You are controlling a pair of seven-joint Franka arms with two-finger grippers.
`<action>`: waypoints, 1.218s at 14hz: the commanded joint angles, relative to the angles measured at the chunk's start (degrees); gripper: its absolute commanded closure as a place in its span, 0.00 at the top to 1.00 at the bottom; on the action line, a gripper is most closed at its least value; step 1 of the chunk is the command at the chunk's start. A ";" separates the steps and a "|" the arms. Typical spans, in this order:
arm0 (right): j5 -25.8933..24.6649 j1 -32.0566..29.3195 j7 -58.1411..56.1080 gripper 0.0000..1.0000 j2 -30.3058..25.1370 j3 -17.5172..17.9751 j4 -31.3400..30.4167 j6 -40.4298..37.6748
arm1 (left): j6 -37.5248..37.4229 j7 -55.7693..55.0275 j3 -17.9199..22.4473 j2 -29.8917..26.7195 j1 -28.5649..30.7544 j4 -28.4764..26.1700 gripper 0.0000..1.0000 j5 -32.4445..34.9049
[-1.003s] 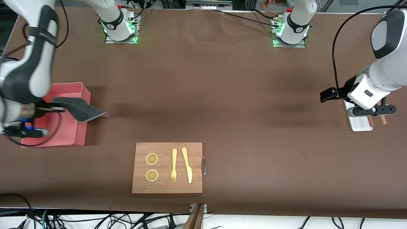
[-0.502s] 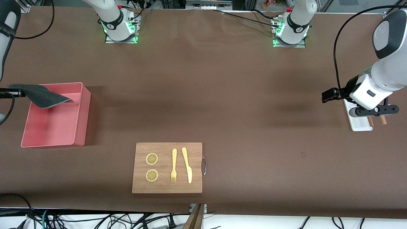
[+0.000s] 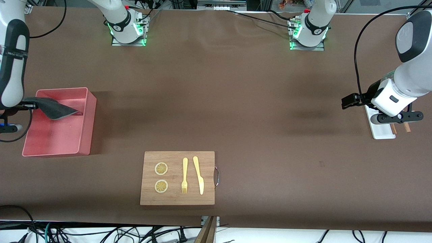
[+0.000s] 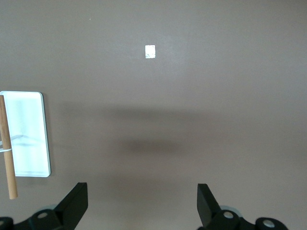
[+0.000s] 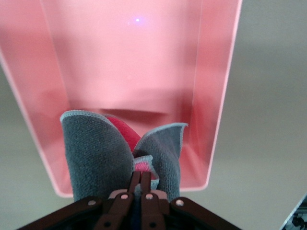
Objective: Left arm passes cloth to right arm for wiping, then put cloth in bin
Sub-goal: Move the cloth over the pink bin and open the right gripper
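Front view: right gripper point(image 3: 28, 106) at 9 o'clock pinches the cloth point(image 3: 54, 107), hanging over the bin point(image 3: 86, 135). Left gripper point(image 3: 349, 100) waits at 3 o'clock beside a white tray point(image 3: 383, 132).

Left wrist view: jaws spread over bare table point(image 4: 192, 96).

Right wrist view: fingers point(image 5: 135, 183) pressed together on grey-and-red cloth point(image 5: 100, 153) above the bin point(image 5: 144, 62).

wooden board point(image 3: 177, 178), fork point(image 3: 184, 175), knife point(image 3: 198, 174), white tray point(image 3: 380, 130)
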 commanded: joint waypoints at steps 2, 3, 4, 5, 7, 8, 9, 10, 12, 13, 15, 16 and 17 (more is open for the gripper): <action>-0.79 -0.79 -0.23 0.00 -0.34 2.20 -6.27 9.02 | -0.95 0.79 -0.22 -0.13 0.25 0.59 1.00 1.18; -0.70 -0.96 -0.06 0.00 0.01 2.72 -7.07 10.87 | -0.96 0.71 -0.31 -0.13 0.16 0.50 1.00 1.18; -0.70 -1.22 0.38 0.10 0.28 3.34 -7.16 12.11 | -0.96 0.62 -0.39 -0.13 0.16 0.33 1.00 1.18; -0.61 -1.66 0.47 0.54 0.54 3.95 -7.16 12.56 | -1.04 0.53 -0.39 -0.13 -0.01 0.24 1.00 1.27; -0.61 -2.28 0.47 1.00 0.54 4.57 -7.16 13.53 | -1.48 0.18 -0.48 -0.13 -0.45 0.15 1.00 3.11; -0.53 -2.28 0.56 1.00 -0.07 4.92 -6.82 13.27 | -1.83 0.18 -0.48 -0.22 -0.45 0.15 1.00 3.20; -0.52 -2.28 0.56 1.00 -1.20 5.01 -6.38 13.18 | -1.92 0.27 -0.48 -0.22 -0.37 0.15 1.00 3.12; -0.44 -2.37 0.47 1.00 -3.04 5.19 -6.29 13.18 | -2.01 0.44 -0.48 -0.30 -0.28 0.15 1.00 3.11; -0.70 -3.68 1.87 1.00 -7.70 8.51 -6.11 12.13 | -2.01 0.36 -0.48 -0.30 -0.28 0.15 1.00 3.11; -1.31 -4.47 3.27 1.00 -9.46 10.10 -5.76 10.90 | -1.92 0.35 -0.48 -0.30 -0.28 0.24 1.00 3.11; -1.40 -4.92 5.39 1.00 -11.58 11.51 -3.57 6.17 | -2.01 0.44 -0.39 -0.39 -0.10 0.24 1.00 3.11; -1.49 -4.92 6.44 1.00 -12.63 12.74 -2.69 3.97 | -2.01 0.62 -0.39 -0.39 -0.02 0.24 1.00 3.11; -2.01 -5.09 7.84 1.00 -13.95 13.88 -2.16 2.30 | -2.01 0.71 -0.39 -0.48 0.07 0.24 1.00 3.11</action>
